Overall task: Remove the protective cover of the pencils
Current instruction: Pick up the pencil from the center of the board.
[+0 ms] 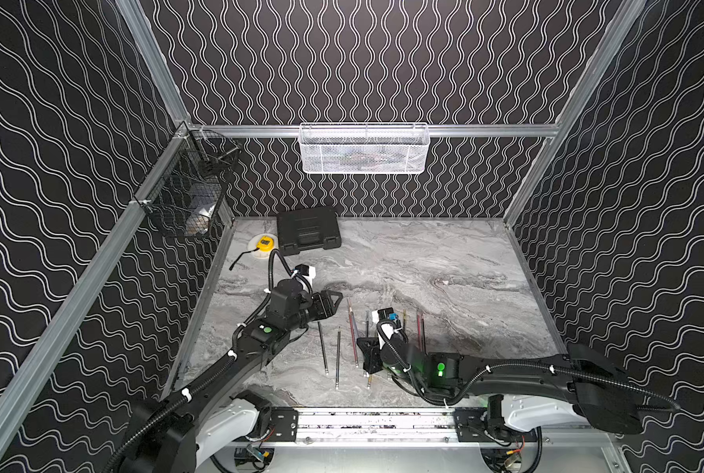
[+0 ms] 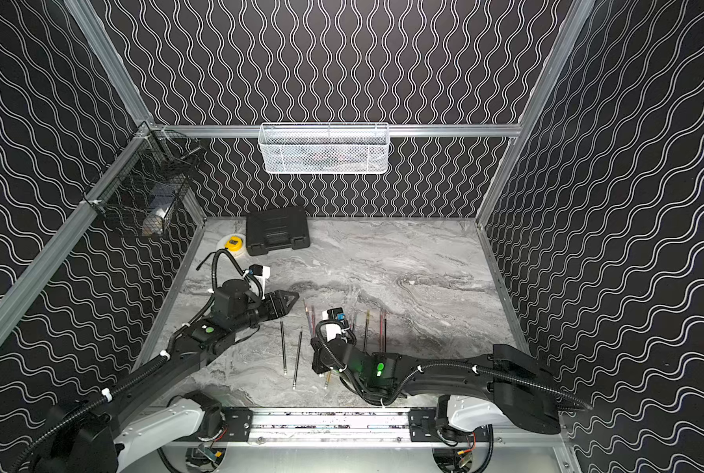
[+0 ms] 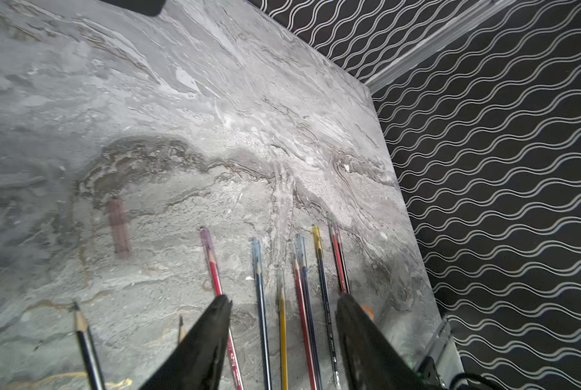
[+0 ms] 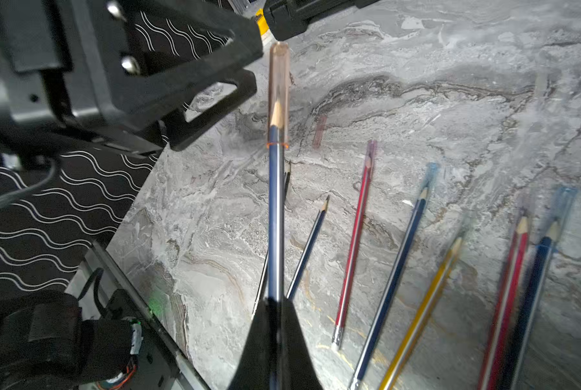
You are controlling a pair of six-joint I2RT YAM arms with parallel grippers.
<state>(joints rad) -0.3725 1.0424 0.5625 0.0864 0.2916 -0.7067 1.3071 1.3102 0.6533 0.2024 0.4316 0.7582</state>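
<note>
In the right wrist view my right gripper (image 4: pixel 275 300) is shut on a dark blue pencil (image 4: pixel 275 219) held above the table. A translucent orange-pink cover (image 4: pixel 279 84) sits on that pencil's tip. My left gripper (image 4: pixel 253 62) is open and empty right beside the cover's end, apart from it. Both top views show the left gripper (image 1: pixel 336 297) and the right gripper (image 1: pixel 364 354). Several capped pencils (image 3: pixel 258 270) lie side by side on the table. Two bare pencils (image 1: pixel 322 348) lie left of them. A loose reddish cover (image 3: pixel 120 229) lies on the marble.
A black case (image 1: pixel 308 231) and a yellow gauge on a white disc (image 1: pixel 265 245) sit at the back left of the marble table (image 1: pixel 444 262). A white mesh basket (image 1: pixel 364 149) hangs on the back wall, a black wire basket (image 1: pixel 186 196) on the left wall.
</note>
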